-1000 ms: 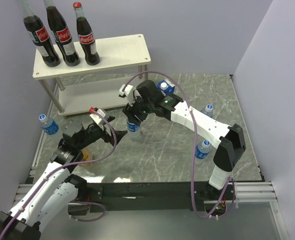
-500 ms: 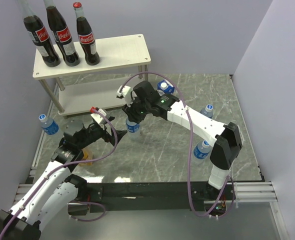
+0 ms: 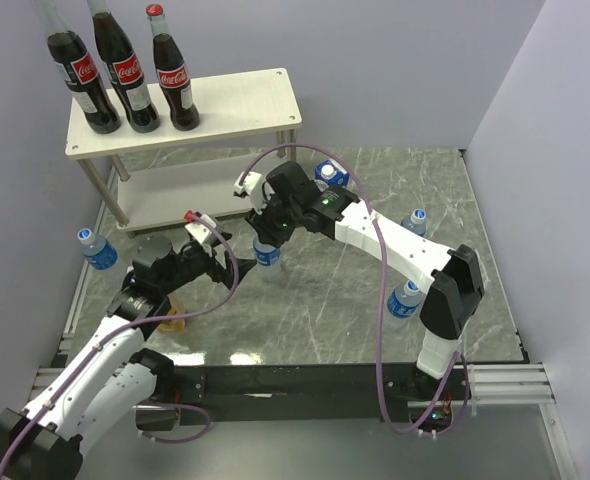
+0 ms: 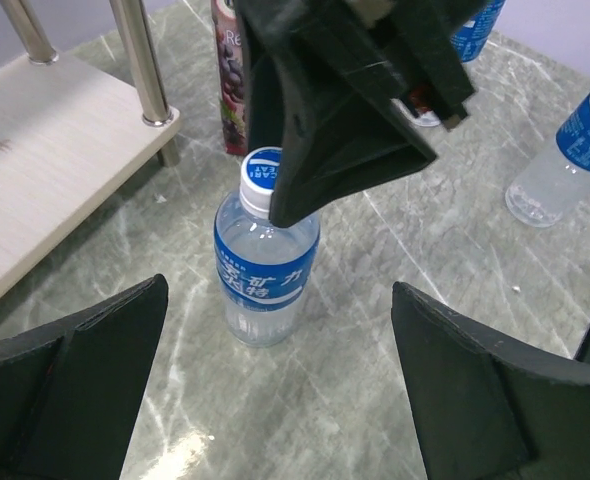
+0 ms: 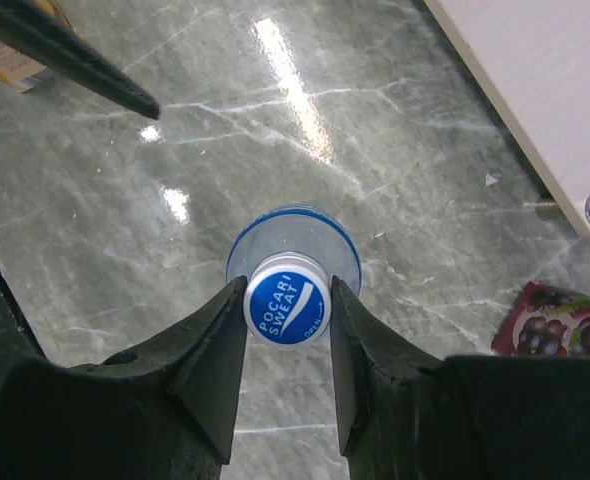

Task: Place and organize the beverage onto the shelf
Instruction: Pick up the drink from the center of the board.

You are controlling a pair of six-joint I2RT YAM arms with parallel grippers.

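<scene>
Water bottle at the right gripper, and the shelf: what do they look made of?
Water bottle: clear, glossy plastic, probably; see-through body, blue cap. Shelf: matte whitish board with wood grain, likely laminate; legs polished metal, mirror-like.

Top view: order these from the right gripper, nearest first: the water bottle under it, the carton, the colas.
1. Water bottle, mid-table, its cap pinched by the right gripper.
2. Carton, behind the gripper, off the right end of the shelf.
3. Colas, far back, on the shelf's top left end.
</scene>
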